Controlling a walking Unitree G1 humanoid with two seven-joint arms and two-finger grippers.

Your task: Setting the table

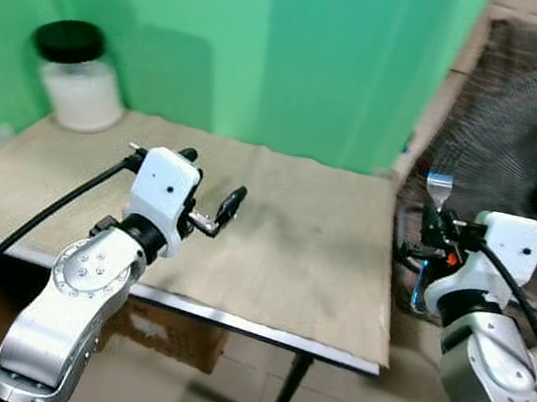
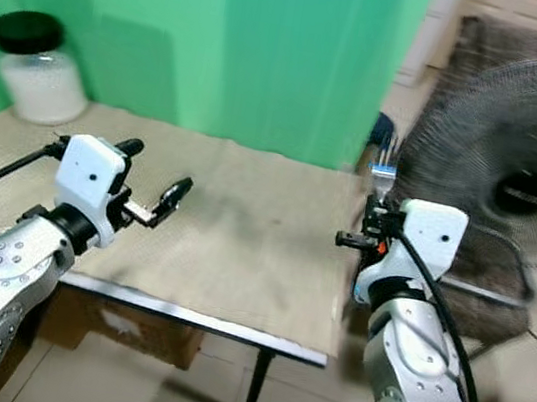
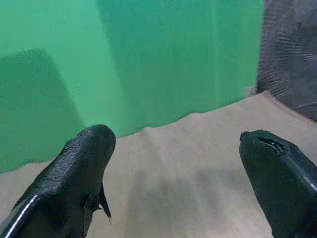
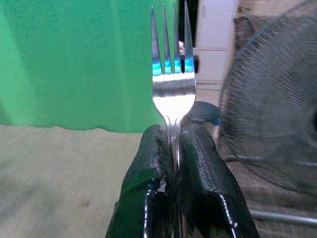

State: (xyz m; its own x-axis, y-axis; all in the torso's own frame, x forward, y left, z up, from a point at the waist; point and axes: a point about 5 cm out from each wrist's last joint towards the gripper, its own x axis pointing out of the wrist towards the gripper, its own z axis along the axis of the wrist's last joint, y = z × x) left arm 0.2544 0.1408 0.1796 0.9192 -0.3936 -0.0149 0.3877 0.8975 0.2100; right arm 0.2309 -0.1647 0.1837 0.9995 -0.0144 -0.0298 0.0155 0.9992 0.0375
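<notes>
A robot stands at the near edge of a table (image 1: 269, 262) covered with a plain beige cloth, set against a bright green backdrop.

Its right hand (image 4: 174, 148) is raised just off the table's right edge, the two black fingers pressed together on the neck of a silver fork (image 4: 172, 84). The fork stands upright with its tines pointing up, the handle running down between the fingers. Gripping it low on the neck keeps it steady and leaves the tines free, a sensible way to carry it before it is laid flat.

The left hand (image 1: 209, 207) hovers over the cloth near the table's near-left part, its fingers apart and holding nothing. It seems to be waiting, perhaps ready to help or to fetch another piece.

At the table's far-left corner stands a glass jar (image 1: 78, 77) with a black lid and white contents, well apart from both hands. No plate or other cutlery can be seen on the cloth.

Beyond the right edge stands a large floor fan (image 2: 520, 178) with a dark wire grille, close behind the raised fork.

The table setting looks to be at an early stage: the fork is in the air, not yet placed. The next move likely calls for swinging it leftward over the cloth and tilting it down to lie flat.
</notes>
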